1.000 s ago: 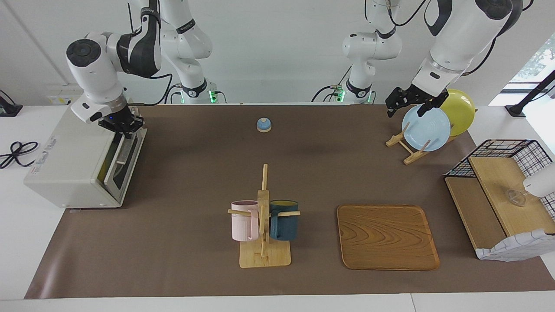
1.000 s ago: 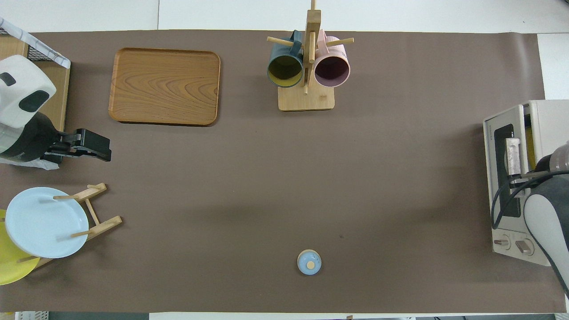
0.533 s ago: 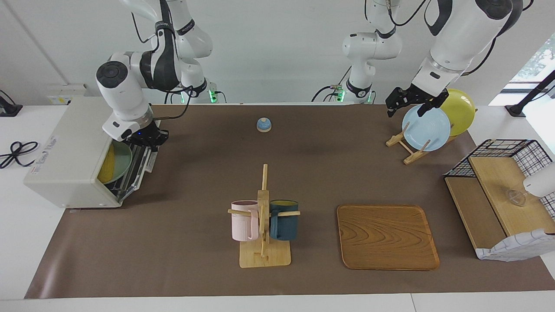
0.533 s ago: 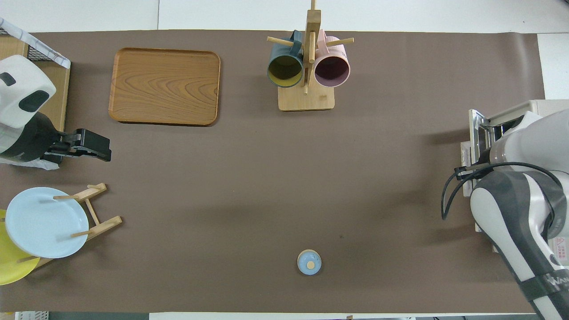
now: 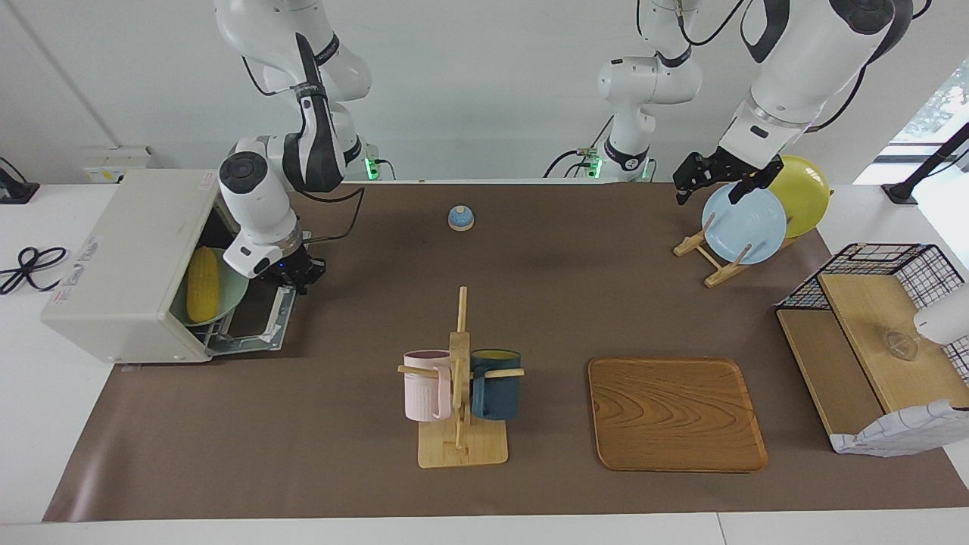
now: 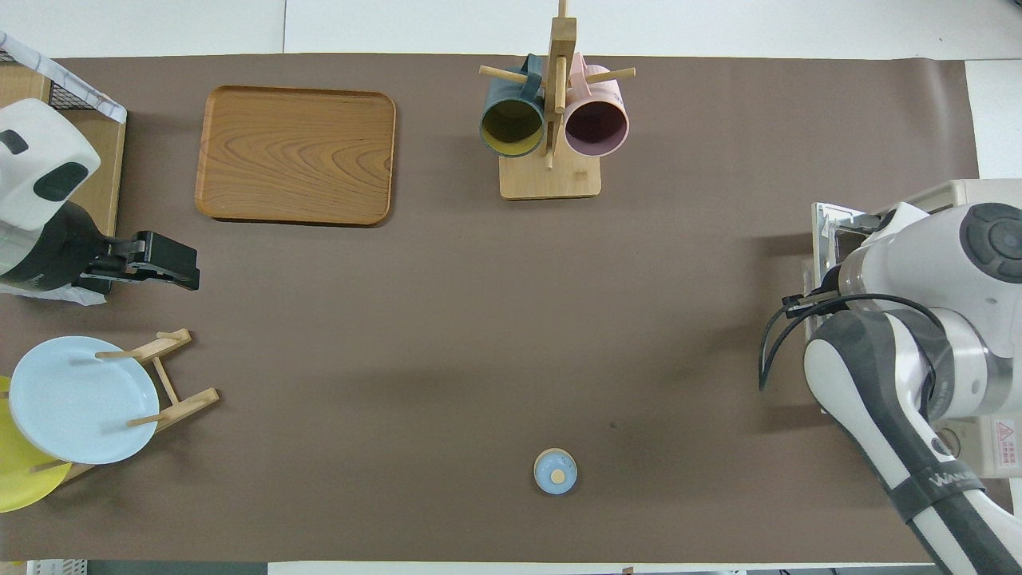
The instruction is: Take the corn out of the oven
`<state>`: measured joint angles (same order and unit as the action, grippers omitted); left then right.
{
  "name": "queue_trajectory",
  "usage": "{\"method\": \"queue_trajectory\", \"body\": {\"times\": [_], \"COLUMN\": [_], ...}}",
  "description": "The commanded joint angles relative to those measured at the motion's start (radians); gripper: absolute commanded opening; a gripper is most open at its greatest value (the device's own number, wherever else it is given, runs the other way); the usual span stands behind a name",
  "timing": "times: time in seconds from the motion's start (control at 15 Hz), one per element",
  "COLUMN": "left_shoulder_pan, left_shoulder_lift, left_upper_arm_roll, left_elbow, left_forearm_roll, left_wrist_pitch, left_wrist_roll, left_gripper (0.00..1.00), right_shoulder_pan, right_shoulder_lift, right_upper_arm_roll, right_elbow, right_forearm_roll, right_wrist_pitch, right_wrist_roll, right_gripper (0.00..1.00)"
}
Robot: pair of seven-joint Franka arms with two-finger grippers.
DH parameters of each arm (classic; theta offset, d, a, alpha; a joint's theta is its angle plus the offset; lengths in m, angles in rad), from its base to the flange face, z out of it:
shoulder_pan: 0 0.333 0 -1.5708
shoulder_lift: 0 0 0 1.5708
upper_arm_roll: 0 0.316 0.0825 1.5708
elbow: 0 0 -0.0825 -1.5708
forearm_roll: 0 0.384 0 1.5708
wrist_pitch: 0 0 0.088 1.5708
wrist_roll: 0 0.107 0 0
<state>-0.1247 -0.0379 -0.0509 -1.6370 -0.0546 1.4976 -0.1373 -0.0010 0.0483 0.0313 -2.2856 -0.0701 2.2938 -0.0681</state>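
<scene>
The off-white oven [image 5: 129, 261] stands at the right arm's end of the table, and a strip of its top shows in the overhead view [image 6: 970, 192]. Its door [image 5: 257, 325] hangs open, folded down nearly flat. The yellow corn [image 5: 200, 284] lies inside on a pale green plate [image 5: 231, 291] on the rack. My right gripper [image 5: 294, 274] is shut empty, pressing on the door's outer edge; in the overhead view the arm hides it. My left gripper [image 5: 711, 182] waits open over the plate rack, and it shows in the overhead view [image 6: 164, 265].
A mug rack [image 5: 460, 378] with a pink and a dark blue mug stands mid-table. A wooden tray [image 5: 674, 412] lies beside it. A plate rack holds a light blue plate [image 5: 743, 225] and a yellow plate [image 5: 806, 189]. A small blue knob-topped lid [image 5: 460, 218] and a wire shelf [image 5: 870, 341] are also there.
My right gripper has pushed the oven door from nearly closed down to open. The corn on its plate has come into view. The left arm has not moved.
</scene>
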Motion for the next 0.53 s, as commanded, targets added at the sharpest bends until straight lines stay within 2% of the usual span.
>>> {"method": "queue_trajectory", "body": {"times": [0.0, 0.2, 0.47], "left_shoulder_pan": [0.010, 0.010, 0.010], "left_shoulder_lift": [-0.005, -0.005, -0.005], "left_upper_arm_roll": [-0.007, -0.007, -0.007], "left_elbow": [0.005, 0.005, 0.005], "left_forearm_roll": [0.015, 0.015, 0.015], "left_wrist_pitch": [-0.010, -0.008, -0.008], "left_wrist_roll": [0.005, 0.005, 0.005], "left_gripper": [1.00, 1.00, 1.00], "right_shoulder_pan": [-0.042, -0.040, 0.021], "right_shoulder_lift": [0.025, 0.039, 0.039], "right_upper_arm_roll": [-0.027, -0.024, -0.019], "right_elbow": [0.006, 0.006, 0.008], "right_forearm_roll": [-0.024, -0.007, 0.030], "right_wrist_pitch": [0.048, 0.049, 0.044], "right_wrist_roll": [-0.015, -0.015, 0.037], "right_gripper": [0.00, 0.00, 0.00]}}
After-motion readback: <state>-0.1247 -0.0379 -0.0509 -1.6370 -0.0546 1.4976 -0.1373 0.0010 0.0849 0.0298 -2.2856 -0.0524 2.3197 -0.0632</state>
